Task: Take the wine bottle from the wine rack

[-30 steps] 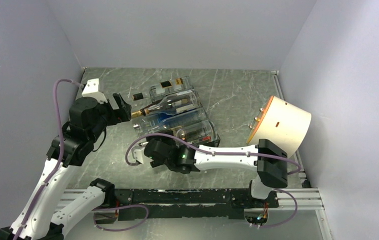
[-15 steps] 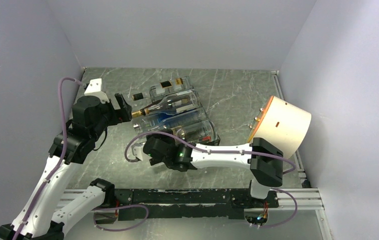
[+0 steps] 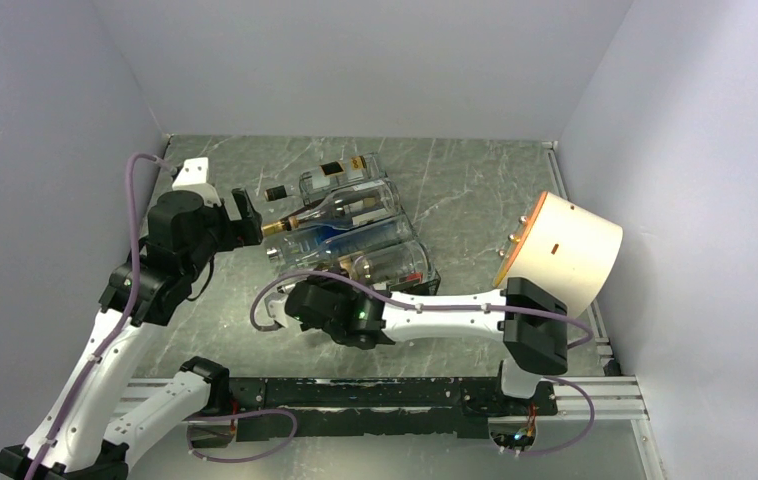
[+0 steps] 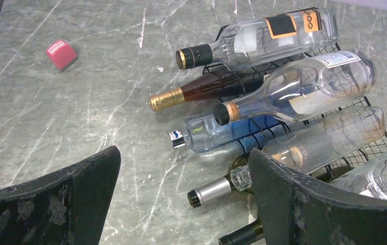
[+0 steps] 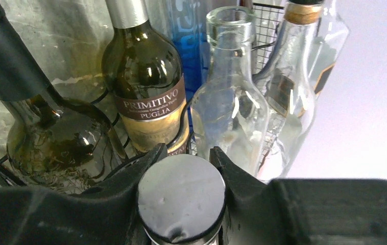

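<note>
Grey stone veined white makes the table point(image 4: 53, 132), the wine rack point(image 4: 370, 150) is thin black wire, the clear bottle point(image 4: 252, 38) wears an orange-and-black label, the dark bottle point(image 4: 217, 88) gold foil, the green bottle point(image 5: 140, 61) a brown label, the wine bottle point(image 5: 181, 196) a matte grey cap, and the small block point(image 4: 61, 54) looks pinkish-red.

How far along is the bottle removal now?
Done: right hand is shut on one bottle's grey cap at the rack's near end. In hand: that grip only; left hand hangs open by the necks. Left: draw the bottle out; none looks clear of the rack.
</note>
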Motion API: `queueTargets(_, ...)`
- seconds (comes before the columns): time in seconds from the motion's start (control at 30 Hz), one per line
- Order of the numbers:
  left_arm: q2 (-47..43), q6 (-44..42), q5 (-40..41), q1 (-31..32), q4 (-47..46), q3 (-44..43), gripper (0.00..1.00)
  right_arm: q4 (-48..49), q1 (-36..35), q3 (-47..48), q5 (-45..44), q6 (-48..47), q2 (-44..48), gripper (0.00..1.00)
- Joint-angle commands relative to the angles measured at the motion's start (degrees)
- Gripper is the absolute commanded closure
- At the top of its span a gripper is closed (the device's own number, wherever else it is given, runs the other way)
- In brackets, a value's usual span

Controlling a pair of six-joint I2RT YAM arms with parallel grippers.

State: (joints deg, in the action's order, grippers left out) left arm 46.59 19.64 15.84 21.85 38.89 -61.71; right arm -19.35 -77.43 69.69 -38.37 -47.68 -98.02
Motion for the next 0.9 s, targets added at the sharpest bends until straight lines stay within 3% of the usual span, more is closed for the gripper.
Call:
queueTargets(0.0,0.1,-1.1,1.2,-0.5,0.0,-1.2,0.01,4.6,-2.4,1.2,-3.8,-1.8,5.4,0.81)
queueTargets(0.23,0.2,-0.8,1.4,-0.5,0.4,-1.5,0.02,2.8,-4.9,4.6,-2.4,-0.2,9.0,1.00)
queueTargets(0.87,1.8,-0.7,0.2,-0.5,-1.0,-2.2,0.03,8.3,-5.1,7.3,3.4,16.2,26.2,1.00)
